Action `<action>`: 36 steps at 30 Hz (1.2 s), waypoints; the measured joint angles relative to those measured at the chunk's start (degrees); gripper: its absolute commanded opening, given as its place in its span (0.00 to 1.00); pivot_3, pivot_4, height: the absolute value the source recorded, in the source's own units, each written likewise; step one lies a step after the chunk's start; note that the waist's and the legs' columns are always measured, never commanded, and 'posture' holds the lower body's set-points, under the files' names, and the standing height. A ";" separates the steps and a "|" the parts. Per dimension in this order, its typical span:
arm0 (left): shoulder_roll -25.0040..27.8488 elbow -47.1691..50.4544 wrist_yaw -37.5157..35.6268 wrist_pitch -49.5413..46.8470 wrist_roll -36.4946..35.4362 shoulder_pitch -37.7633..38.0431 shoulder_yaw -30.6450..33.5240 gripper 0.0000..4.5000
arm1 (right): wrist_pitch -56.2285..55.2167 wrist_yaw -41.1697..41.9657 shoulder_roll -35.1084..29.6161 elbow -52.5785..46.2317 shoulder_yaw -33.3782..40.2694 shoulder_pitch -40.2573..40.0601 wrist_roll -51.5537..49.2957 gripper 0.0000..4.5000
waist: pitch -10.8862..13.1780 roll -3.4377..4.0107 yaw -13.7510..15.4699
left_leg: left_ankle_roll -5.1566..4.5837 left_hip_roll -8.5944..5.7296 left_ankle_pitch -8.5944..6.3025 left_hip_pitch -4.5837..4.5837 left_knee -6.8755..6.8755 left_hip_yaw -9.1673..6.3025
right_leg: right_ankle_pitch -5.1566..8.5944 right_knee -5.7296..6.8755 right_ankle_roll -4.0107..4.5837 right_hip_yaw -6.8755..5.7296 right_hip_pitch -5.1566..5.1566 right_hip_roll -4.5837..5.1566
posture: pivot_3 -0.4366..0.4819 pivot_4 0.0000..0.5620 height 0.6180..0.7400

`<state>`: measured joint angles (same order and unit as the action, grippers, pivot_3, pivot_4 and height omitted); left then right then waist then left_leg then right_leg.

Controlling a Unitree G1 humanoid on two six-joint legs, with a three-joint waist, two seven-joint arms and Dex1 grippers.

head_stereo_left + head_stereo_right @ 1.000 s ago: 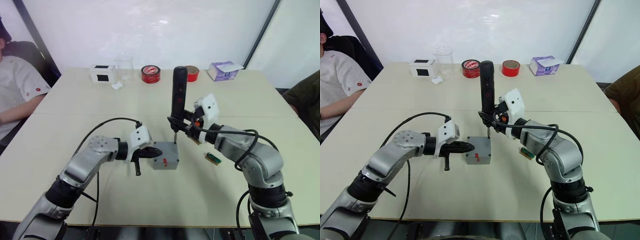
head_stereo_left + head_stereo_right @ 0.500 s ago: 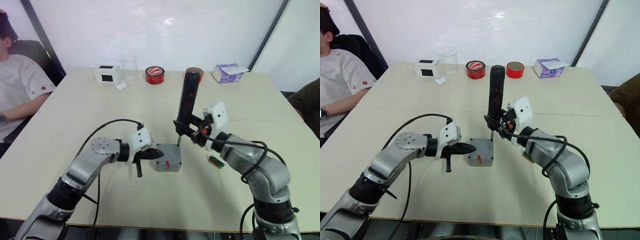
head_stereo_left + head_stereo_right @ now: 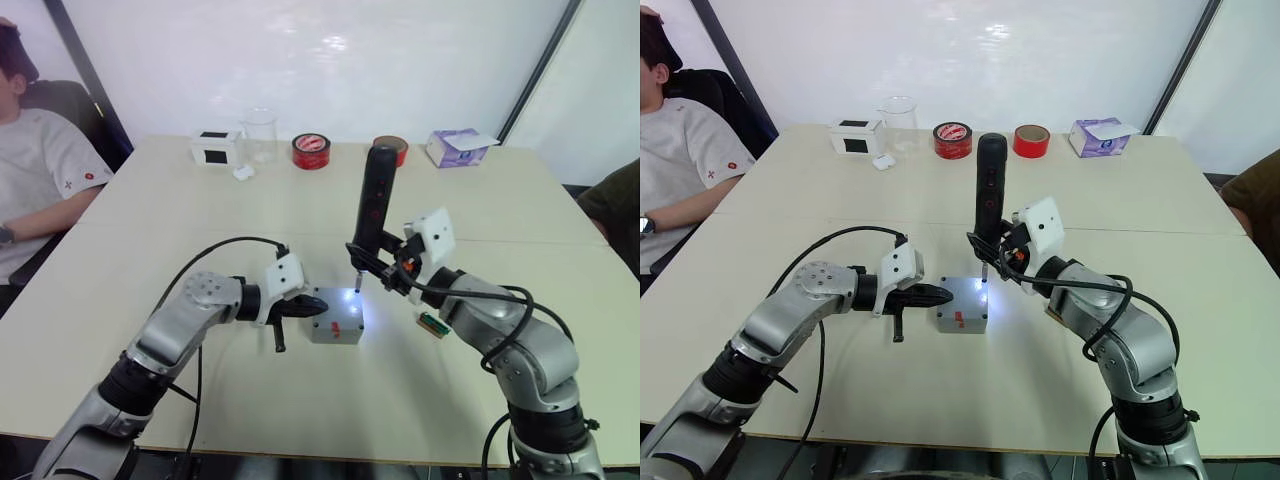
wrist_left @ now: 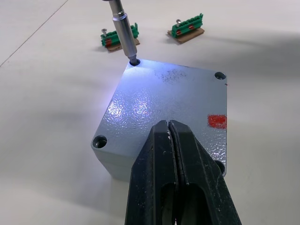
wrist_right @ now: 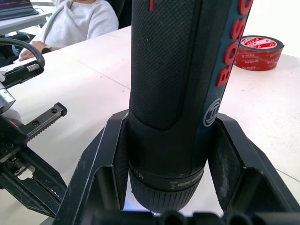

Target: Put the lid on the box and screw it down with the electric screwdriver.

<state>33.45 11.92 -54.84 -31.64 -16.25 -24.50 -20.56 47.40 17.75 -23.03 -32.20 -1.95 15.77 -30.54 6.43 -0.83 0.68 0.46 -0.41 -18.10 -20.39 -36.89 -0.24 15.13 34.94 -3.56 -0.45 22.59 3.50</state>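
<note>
Grey box sits mid-bench, the lid already on top, red mark showing on it. Left end effector has its fingers pressed together with nothing between them, tips at the left edge of the lid. Right end effector is clamped around the lower barrel of the electric screwdriver, held near upright with a slight lean. Its metal bit is seated in one corner screw hole of the lid, on the side away from the left end effector; a white-blue glow lights that corner. Two small green-and-brown pieces lie on the bench to the right of the box. Red tape roll, white-and-black box and purple tissue box along the far edge.
</note>
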 measured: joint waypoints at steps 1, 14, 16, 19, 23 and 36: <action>-0.01 0.03 0.00 0.00 0.00 0.03 -0.01 0.00 | -0.17 0.01 -0.32 -0.33 0.00 -0.27 0.00 0.39 | 0.00 0.00 0.01 | 0.00 0.00 0.00 0.00 0.01 0.00 | 0.01 -0.01 -0.02 0.00 0.00 0.00 | 0.48 0.27 1.00; -0.37 0.45 -0.09 0.13 0.00 0.02 -0.27 0.00 | -2.22 1.01 -2.35 -2.60 -0.27 -2.31 0.05 0.39 | 0.00 -0.02 0.06 | -0.01 0.00 0.01 0.03 0.63 0.00 | 0.03 -0.72 -0.05 -0.01 -0.10 0.02 | 0.48 0.27 1.00; -0.52 0.45 -0.09 0.58 0.00 -0.13 -0.41 0.00 | -2.88 1.86 -3.14 -2.80 -0.42 -2.31 0.05 0.39 | 0.00 -0.01 0.11 | -0.02 0.00 0.01 -0.04 0.69 0.00 | 0.03 -0.82 -0.05 -0.01 -0.02 0.04 | 0.48 0.27 1.00; -0.96 0.18 -0.09 1.06 0.13 -0.33 -0.67 0.00 | -3.46 2.96 -4.34 -3.04 -0.62 -2.26 0.05 0.39 | 0.03 0.00 0.21 | -0.04 -0.01 0.00 -0.11 0.72 0.00 | 0.02 -0.87 -0.04 -0.01 -0.01 0.09 | 0.48 0.27 1.00; -1.19 -0.15 -0.22 1.70 0.58 -0.68 -0.75 0.00 | -3.64 4.34 -5.33 -3.70 0.22 -2.16 -0.32 0.39 | 0.25 0.05 0.19 | -0.05 -0.01 -0.01 -0.15 0.74 0.00 | 0.02 -0.91 -0.04 -0.01 -0.01 0.11 | 0.48 0.27 1.00; -1.92 -0.26 -1.41 3.95 0.71 -1.94 -0.48 0.00 | 4.03 8.27 -11.86 -4.30 12.77 5.29 -15.07 0.39 | 1.46 0.71 0.11 | -0.06 -0.02 0.03 -1.30 0.58 0.01 | -0.03 -0.77 -0.10 -0.15 0.80 0.13 | 0.48 0.27 1.00</action>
<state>31.53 11.66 -56.25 -27.69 -15.53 -26.44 -21.04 51.44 26.02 -34.89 -36.50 10.82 21.06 -45.61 7.89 -0.11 0.78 0.40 -0.42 -18.07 -21.69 -36.31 -0.24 15.10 34.16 -3.66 -0.60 23.39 3.63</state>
